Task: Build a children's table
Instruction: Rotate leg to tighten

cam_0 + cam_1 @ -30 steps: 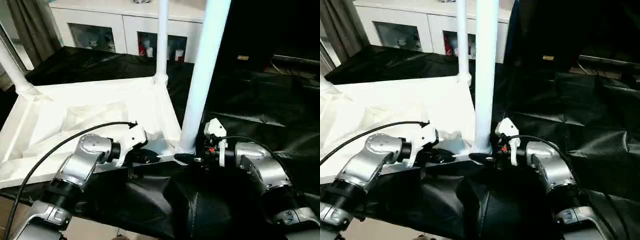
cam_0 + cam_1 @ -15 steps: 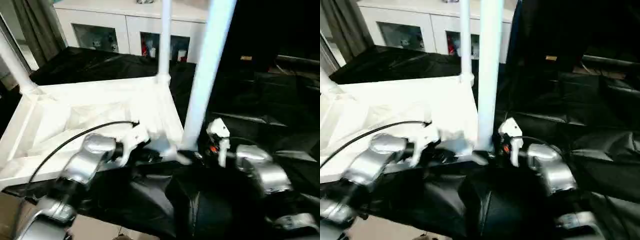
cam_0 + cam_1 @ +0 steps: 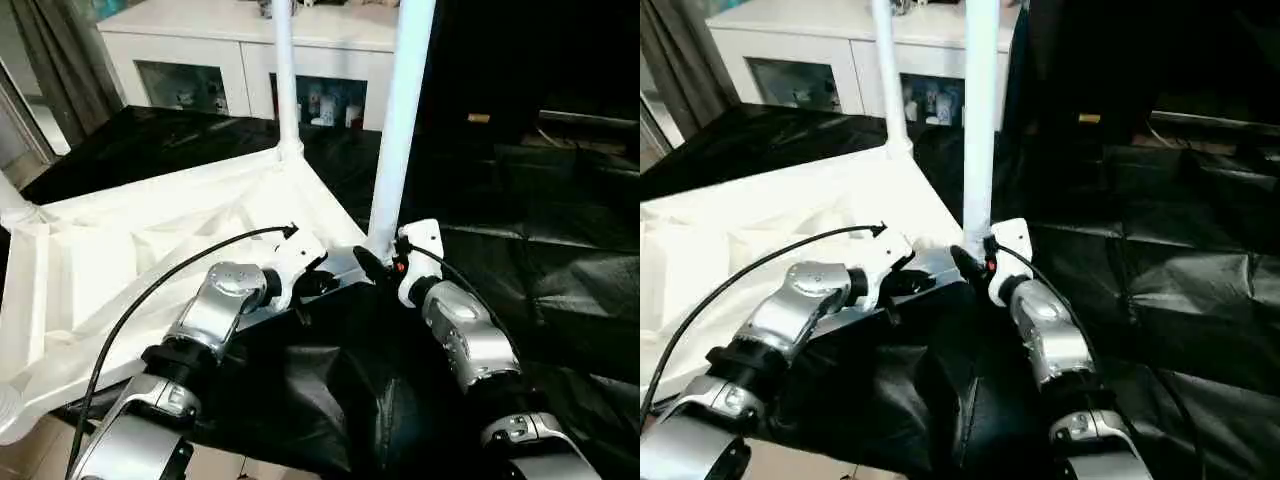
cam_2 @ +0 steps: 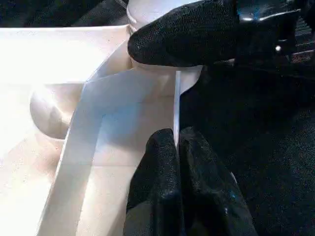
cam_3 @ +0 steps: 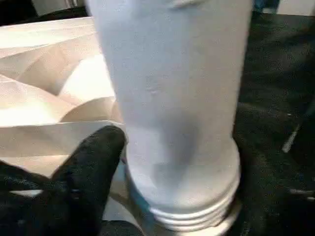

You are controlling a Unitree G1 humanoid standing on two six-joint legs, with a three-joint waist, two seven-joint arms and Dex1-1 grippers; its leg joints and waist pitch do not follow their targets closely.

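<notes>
The children's table lies upside down on the black-draped work table, its white rimmed top (image 3: 150, 250) facing up. Two white legs stand upright, one at the near right corner (image 3: 400, 130) and one at the far corner (image 3: 284, 70). A third leg's base (image 3: 15, 208) shows at the left. My left gripper (image 3: 318, 283) is shut on the thin rim (image 4: 175, 105) just beside the near right corner. My right gripper (image 3: 372, 260) is closed round the base of the near leg (image 5: 177, 123), one black finger (image 5: 83, 182) pressed against it.
Black cloth (image 3: 540, 270) covers the work table to the right and in front. A white glass-door cabinet (image 3: 200, 70) stands behind, with a dark curtain (image 3: 60, 60) at the far left. The table top's left end overhangs the work table's near edge above the floor (image 3: 40, 445).
The view has shifted. The table top has turned, its gripped right corner and leg moving away from me along with both grippers. Both grips have held.
</notes>
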